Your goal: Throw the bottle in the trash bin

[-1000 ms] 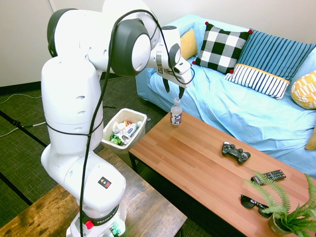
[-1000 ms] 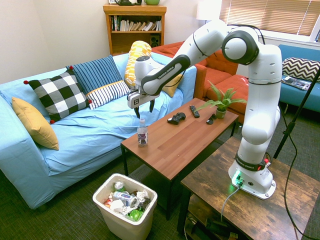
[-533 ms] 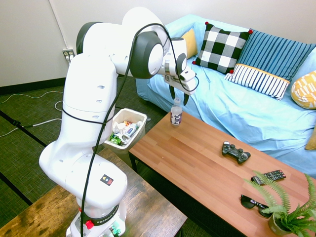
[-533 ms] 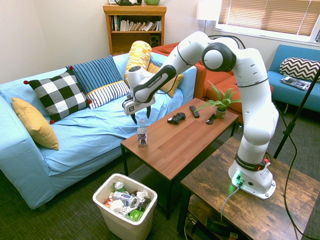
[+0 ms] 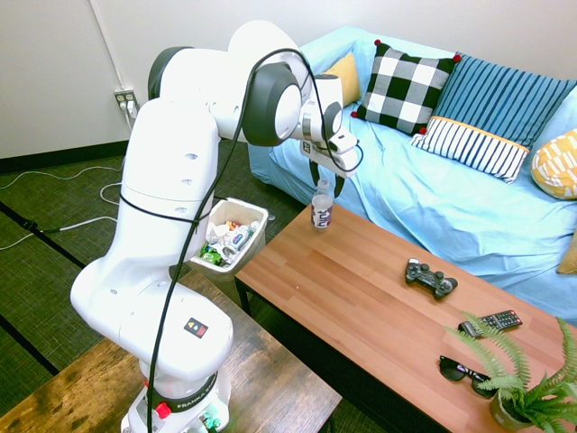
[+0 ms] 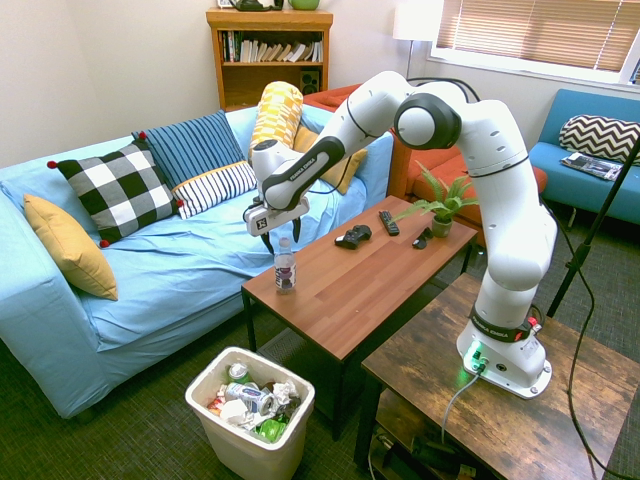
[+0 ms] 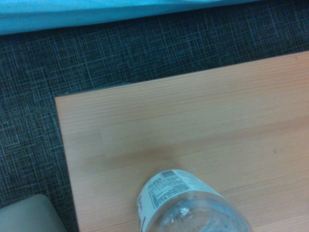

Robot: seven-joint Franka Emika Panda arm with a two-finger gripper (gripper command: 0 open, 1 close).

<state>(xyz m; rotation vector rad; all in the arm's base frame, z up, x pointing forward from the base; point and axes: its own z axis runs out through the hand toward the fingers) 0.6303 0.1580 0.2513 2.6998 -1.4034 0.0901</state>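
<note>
**One bottle upright at the surface's corner**

One bottle point(image 5: 322, 209) stood upright on the wooden surface point(image 5: 379, 298), long axis vertical, white cap pointing up, near the corner by the blue sofa point(image 6: 150, 270). The gripper point(image 6: 279, 236) hung just above the cap, its jaws spread apart and holding nothing, one finger to each side of the bottle's top. In the wrist view the bottle point(image 7: 190, 203) showed from above, close to the surface's edge. The trash bin point(image 6: 250, 410) sat on the floor below that end, partly filled with rubbish.
</note>
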